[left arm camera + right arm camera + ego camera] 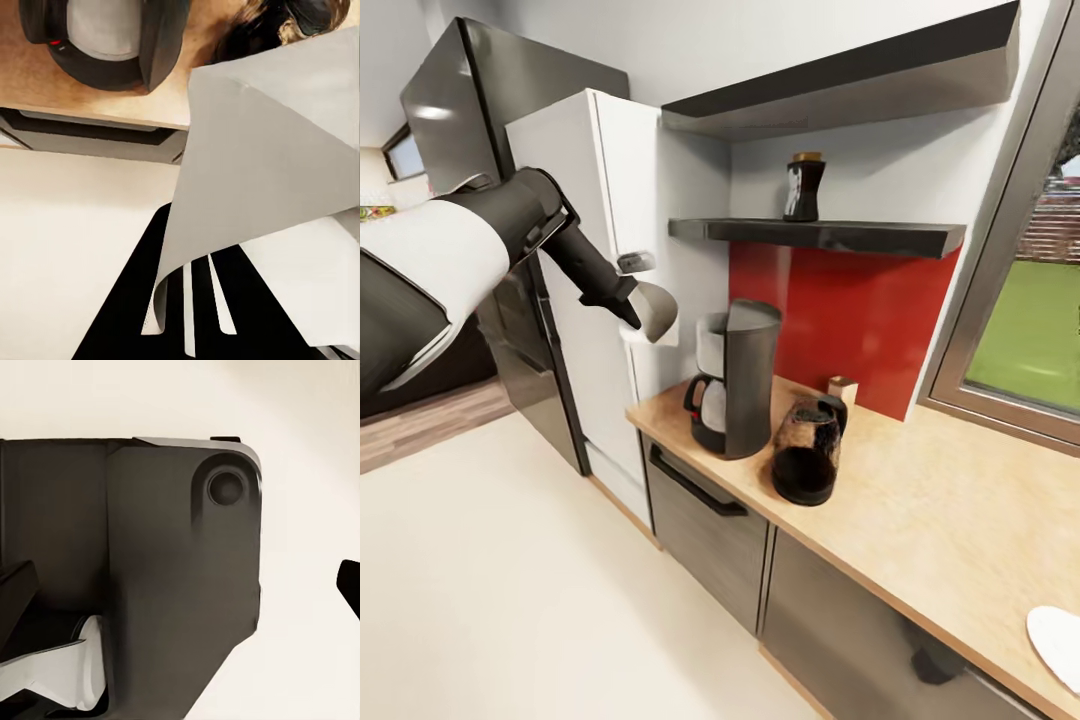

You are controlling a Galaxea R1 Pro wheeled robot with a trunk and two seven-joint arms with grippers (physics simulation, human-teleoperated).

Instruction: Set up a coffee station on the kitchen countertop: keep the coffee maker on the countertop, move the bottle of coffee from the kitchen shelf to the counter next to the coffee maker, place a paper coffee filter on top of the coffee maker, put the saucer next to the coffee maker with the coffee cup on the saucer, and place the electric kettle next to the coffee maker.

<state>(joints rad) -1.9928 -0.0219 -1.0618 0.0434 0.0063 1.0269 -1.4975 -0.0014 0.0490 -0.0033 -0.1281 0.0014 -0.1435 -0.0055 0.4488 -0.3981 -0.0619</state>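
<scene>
Left pincer is closed on the filter, holding it in the air up and to the left of the maker. Maker is standing on the surface, kettle just beside it. Filter needs carrying rightward onto the maker's top. Right pincer: cannot tell.
</scene>
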